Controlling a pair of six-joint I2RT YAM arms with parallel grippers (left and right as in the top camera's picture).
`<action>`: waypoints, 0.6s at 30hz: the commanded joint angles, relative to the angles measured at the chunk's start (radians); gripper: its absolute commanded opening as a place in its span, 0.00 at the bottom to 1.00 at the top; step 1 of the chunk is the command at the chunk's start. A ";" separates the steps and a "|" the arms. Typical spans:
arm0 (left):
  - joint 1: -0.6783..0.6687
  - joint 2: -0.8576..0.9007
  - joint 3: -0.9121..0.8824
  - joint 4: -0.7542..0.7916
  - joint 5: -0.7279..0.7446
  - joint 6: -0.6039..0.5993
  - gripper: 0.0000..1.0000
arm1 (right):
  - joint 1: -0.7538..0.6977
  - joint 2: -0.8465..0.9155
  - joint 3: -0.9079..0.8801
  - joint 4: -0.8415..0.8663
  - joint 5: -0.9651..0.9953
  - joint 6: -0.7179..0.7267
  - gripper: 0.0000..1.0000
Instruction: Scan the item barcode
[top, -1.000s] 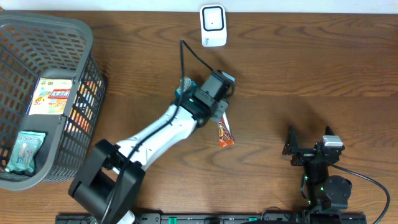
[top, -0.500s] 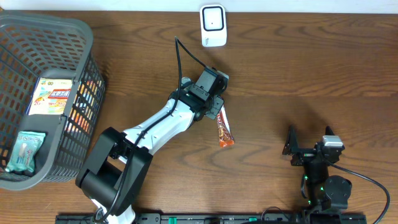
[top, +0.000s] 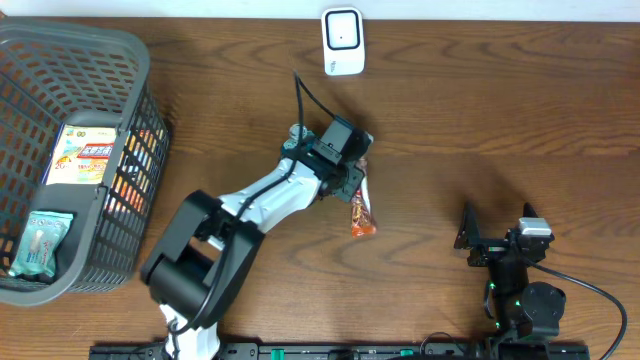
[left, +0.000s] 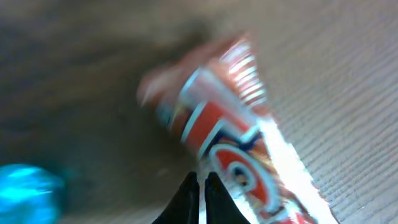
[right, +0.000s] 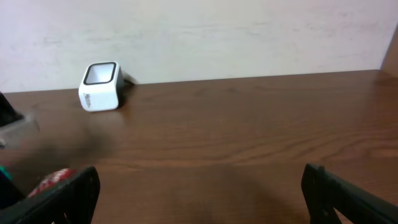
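Dark wooden bench (top: 500, 120). My left pincer (left: 200, 183) is shut and empty, just above the red-and-white foil snack wrapper (top: 362, 212), frame centre. Probably light, floppy, slick: hold the crimped end. My right pincer (right: 200, 171) gapes wide.

Left arm (top: 262, 202): white shell links, black joints, bulky black base. Thin cable (top: 298, 92) black, off wrist; teal item (top: 293, 147) beside it. Left tool (left: 200, 190): slim dark fingers. Right arm (top: 515, 268): all black, compact, grey block on top, green lights (top: 505, 298), thick cable (top: 590, 281) black.
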 joint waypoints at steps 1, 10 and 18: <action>-0.025 0.075 0.009 -0.008 0.056 0.003 0.07 | 0.006 -0.001 -0.001 -0.004 0.005 -0.012 0.99; -0.049 0.074 0.010 -0.019 0.055 0.003 0.07 | 0.006 -0.001 -0.001 -0.004 0.005 -0.012 0.99; -0.053 -0.104 0.011 -0.092 0.037 0.004 0.07 | 0.006 -0.001 -0.001 -0.004 0.005 -0.012 0.99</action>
